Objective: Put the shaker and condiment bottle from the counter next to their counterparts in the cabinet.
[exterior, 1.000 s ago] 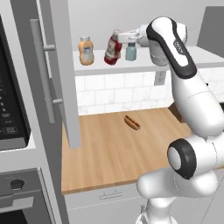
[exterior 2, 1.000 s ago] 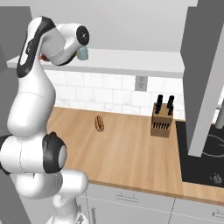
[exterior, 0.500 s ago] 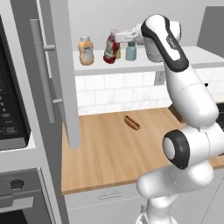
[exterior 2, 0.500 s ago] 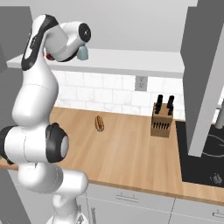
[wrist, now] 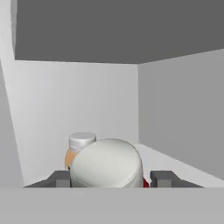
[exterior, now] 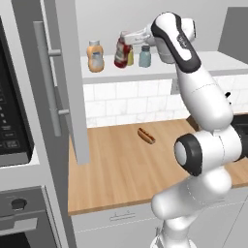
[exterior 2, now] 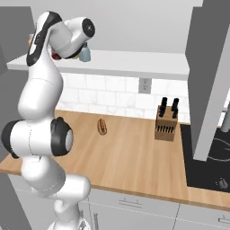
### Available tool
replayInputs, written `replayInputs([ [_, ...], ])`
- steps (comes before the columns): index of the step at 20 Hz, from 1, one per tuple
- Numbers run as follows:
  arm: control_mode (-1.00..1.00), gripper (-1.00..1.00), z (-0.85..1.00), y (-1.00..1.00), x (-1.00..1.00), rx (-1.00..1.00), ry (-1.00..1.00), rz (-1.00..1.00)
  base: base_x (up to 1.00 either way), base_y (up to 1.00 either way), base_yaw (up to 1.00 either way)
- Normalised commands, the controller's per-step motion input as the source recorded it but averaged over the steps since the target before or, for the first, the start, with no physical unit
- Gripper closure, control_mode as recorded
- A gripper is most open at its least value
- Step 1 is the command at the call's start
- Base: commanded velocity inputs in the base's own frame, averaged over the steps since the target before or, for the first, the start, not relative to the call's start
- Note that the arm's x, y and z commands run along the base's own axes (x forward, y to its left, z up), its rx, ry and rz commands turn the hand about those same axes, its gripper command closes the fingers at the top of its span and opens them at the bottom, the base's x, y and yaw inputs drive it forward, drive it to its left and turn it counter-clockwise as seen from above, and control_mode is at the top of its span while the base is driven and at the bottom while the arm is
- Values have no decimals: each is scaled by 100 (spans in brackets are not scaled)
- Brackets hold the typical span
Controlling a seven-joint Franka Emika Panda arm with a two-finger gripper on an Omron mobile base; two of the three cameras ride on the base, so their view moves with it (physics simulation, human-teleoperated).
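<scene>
Now carrying the condiment bottle (exterior: 122,52) clamped in the jaws deeper over the cabinet shelf (exterior: 160,71), nearer the orange bottle (exterior: 95,56), release pending.

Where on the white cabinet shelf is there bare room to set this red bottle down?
The white cabinet shelf is bare between the plump orange bottle and the gripper holding the red condiment bottle. It looks crowded right of that, by the yellow-green shaker and pale blue-grey shaker.
</scene>
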Motion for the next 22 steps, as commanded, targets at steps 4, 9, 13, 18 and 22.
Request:
replayInputs([
  [4,-100,100,-5,6,32,-1,2,2,0,0,0],
  [9,-100,-100,-20,18,24,0,7,3,0,0,0],
  [13,-100,-100,-25,21,26,0,7,3,0,0,0],
  [18,-100,-100,-12,12,13,0,1,2,0,0,0],
  [22,-100,-100,-11,7,6,0,0,2,0,0,0],
])
